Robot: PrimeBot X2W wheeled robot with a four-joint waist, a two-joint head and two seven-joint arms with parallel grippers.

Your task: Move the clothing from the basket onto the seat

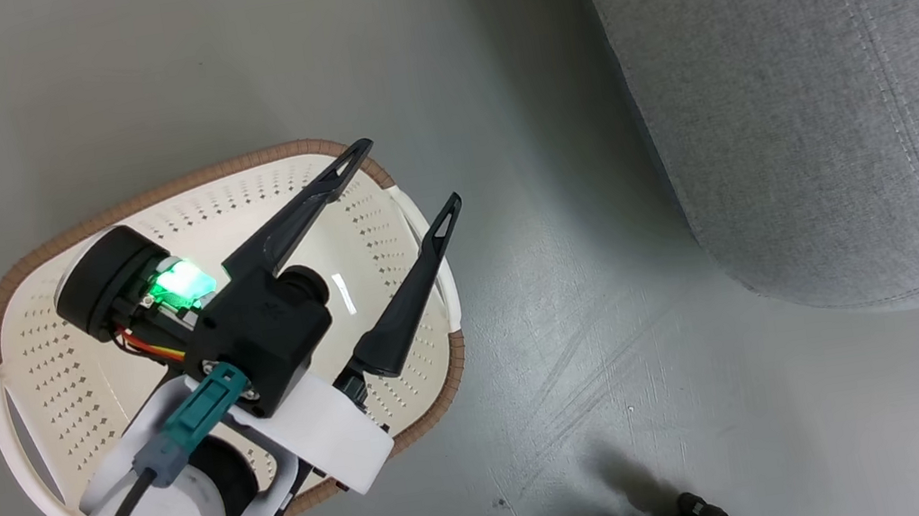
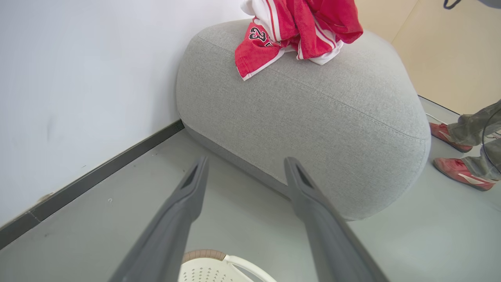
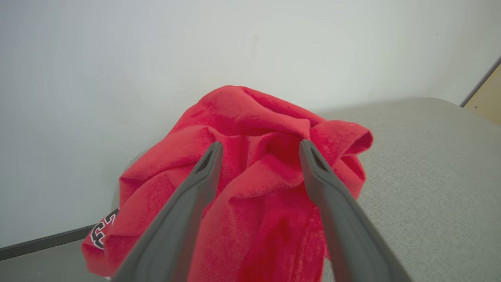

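Red clothing (image 3: 250, 207) tops the seat (image 3: 430, 176) before the parted right gripper (image 3: 261, 147); parted left gripper (image 1: 406, 175) overhangs the basket (image 1: 58, 373).

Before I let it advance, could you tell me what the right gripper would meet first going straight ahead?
Most likely the crumpled red fabric clothing piled on the grey upholstered seat; the open right gripper points into it, though depth is unclear.

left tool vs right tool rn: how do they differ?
Left tool is over the basket, aimed toward the side of the seat; right tool is at the red clothing heaped on the seat. Left tool's fingers frame floor; right tool's frame cloth. Both open.
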